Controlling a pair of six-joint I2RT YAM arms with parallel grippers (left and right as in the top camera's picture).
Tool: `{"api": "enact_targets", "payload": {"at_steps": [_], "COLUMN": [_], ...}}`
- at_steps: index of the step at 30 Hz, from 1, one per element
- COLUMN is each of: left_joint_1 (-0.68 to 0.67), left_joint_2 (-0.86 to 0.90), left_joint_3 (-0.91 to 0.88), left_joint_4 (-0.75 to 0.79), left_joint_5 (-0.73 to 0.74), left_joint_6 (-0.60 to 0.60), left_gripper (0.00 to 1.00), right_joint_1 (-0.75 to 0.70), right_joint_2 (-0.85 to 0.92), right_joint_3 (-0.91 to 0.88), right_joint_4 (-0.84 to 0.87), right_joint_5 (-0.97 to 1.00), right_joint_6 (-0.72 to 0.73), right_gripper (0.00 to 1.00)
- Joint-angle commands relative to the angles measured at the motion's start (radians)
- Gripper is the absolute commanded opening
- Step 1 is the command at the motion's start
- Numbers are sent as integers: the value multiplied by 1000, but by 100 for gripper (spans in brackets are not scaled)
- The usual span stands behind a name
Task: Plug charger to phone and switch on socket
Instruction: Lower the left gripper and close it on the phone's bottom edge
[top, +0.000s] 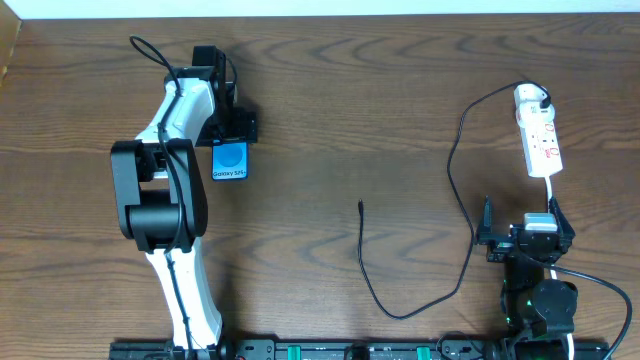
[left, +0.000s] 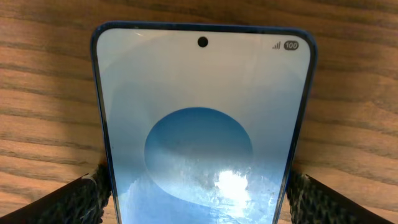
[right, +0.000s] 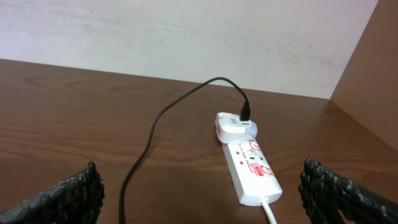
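The phone (top: 230, 163) lies flat at the back left, its blue screen facing up; it fills the left wrist view (left: 199, 124). My left gripper (top: 229, 143) is over it, with a finger beside each long edge (left: 198, 194). The charger's black cable (top: 455, 160) runs from its loose plug tip (top: 360, 207) at mid-table to the white adapter (top: 531, 97), which is plugged into the socket (top: 544, 146) at the back right. My right gripper (top: 523, 225) is open and empty, near the socket. The right wrist view shows the socket (right: 252, 171), the adapter (right: 233, 124) and the cable (right: 149, 143).
The socket's white cord (top: 553, 195) runs toward my right arm. The cable loops down near the table's front edge (top: 400, 314). A pale wall rises behind the table's far edge (right: 186, 37).
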Motion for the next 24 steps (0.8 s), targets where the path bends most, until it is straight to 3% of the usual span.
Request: {"api": "enact_targets", "payload": {"at_steps": [1,7,10,24], "left_joint_1": [4,4,4,4], "left_joint_2": [17,17,17,17], "left_joint_3": [-31,-31,-31,-31], "left_joint_4": [-29,-30,-29,-27], "left_joint_5": [-20,-21,-20,-20], "left_joint_6": [23,23,23,23], "left_gripper": [91,90,84,83], "right_joint_1": [-6,-6,-6,-6], "right_joint_2": [-5,-5,-5,-5], "right_joint_3": [-1,-1,-1,-1], "right_joint_4": [-4,-4,-4,-4], "right_joint_5": [-2,-2,-2,-2], "right_joint_6": [-7,-7,-7,-7], "right_gripper": [99,99,99,99]}}
